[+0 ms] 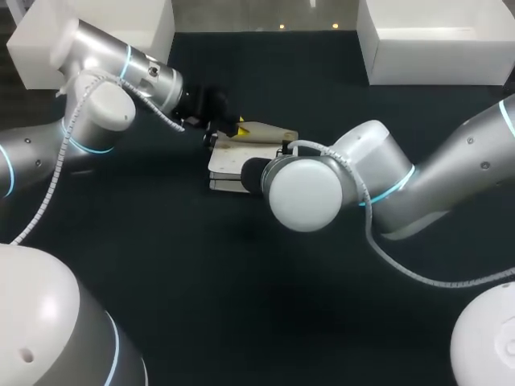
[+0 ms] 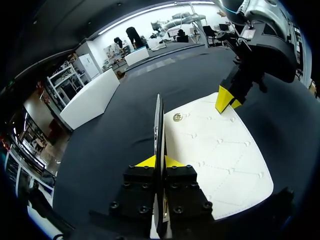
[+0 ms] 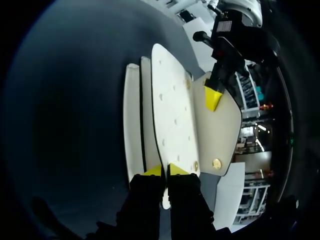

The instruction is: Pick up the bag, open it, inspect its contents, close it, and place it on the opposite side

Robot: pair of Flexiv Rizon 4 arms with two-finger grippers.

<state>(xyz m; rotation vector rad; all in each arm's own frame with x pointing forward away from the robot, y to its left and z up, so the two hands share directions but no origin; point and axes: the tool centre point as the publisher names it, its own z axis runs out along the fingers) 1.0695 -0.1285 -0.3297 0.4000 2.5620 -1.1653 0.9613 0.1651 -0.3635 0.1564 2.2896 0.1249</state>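
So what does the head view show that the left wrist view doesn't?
Only the head view shows the left arm and the right arm from above, the right arm's big joint hiding part of the white bag. Only the left wrist view shows the gold snap, the quilting, and the left fingers pinching the flap edge-on. Both show the bag lying on the dark table.

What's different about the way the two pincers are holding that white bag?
The left pincer clamps the bag's opened flap; the right pincer clamps its quilted panel. From above, the left pincer shows plainly, while the right pincer is hidden under the right arm. Both are shut on thin edges, at opposite ends of the bag.
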